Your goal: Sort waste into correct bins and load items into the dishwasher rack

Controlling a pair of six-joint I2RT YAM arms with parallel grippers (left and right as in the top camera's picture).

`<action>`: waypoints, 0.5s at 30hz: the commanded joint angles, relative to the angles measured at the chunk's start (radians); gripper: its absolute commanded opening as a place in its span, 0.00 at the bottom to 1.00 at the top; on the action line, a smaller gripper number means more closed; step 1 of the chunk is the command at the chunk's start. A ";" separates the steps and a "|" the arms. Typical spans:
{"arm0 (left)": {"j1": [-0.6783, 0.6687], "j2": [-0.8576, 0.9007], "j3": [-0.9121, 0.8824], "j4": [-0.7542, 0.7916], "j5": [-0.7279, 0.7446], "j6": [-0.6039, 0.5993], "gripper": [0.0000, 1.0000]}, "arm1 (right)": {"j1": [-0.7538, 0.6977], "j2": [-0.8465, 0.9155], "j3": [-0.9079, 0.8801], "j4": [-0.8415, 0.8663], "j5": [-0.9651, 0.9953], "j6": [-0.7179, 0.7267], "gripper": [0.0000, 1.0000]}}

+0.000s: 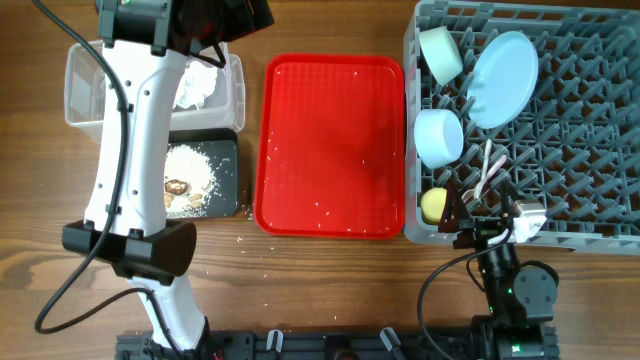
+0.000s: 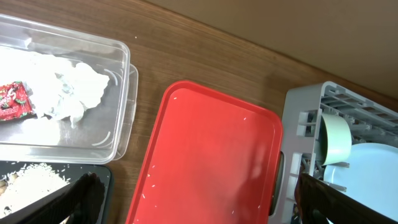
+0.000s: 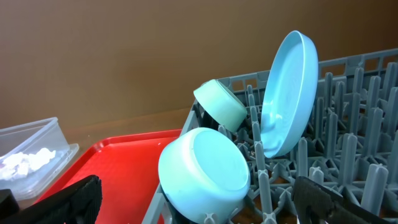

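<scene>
The grey dishwasher rack (image 1: 590,150) holds the pale green bowl (image 1: 440,52), the pale blue plate (image 1: 503,78) standing on edge, the pale blue bowl (image 1: 438,137), the yellow cup (image 1: 433,205) and white cutlery (image 1: 490,168). The clear tub (image 2: 121,93) holds the red-and-white wrapper (image 2: 12,102) and the white tissue (image 2: 71,87). The black tray (image 1: 222,180) holds food scraps (image 1: 185,172). My left gripper (image 2: 199,205) is open and empty, high up near the red tray's back left corner. My right gripper (image 3: 199,208) is open and empty at the rack's front left corner, facing the blue bowl (image 3: 205,171).
The flat red tray (image 1: 333,145) lies between the bins and the rack, with a few rice-like crumbs on it. A few crumbs lie on the table in front of the black tray. My left arm (image 1: 135,150) stretches over the tub and black tray.
</scene>
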 commanded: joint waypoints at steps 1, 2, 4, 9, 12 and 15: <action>0.003 0.005 0.002 0.002 -0.003 0.005 1.00 | -0.004 -0.014 -0.003 0.005 -0.019 -0.016 1.00; 0.003 0.005 0.002 0.002 -0.003 0.005 1.00 | -0.004 -0.014 -0.003 0.005 -0.019 -0.016 1.00; 0.003 0.005 0.002 0.002 -0.003 0.005 1.00 | -0.004 -0.014 -0.003 0.005 -0.019 -0.016 1.00; 0.005 0.005 0.002 -0.013 -0.035 0.054 1.00 | -0.004 -0.014 -0.003 0.005 -0.018 -0.016 1.00; 0.005 -0.005 0.002 -0.070 -0.051 0.080 1.00 | -0.004 -0.014 -0.003 0.005 -0.018 -0.016 1.00; 0.005 -0.042 -0.002 -0.027 -0.051 0.080 1.00 | -0.004 -0.014 -0.003 0.005 -0.019 -0.016 1.00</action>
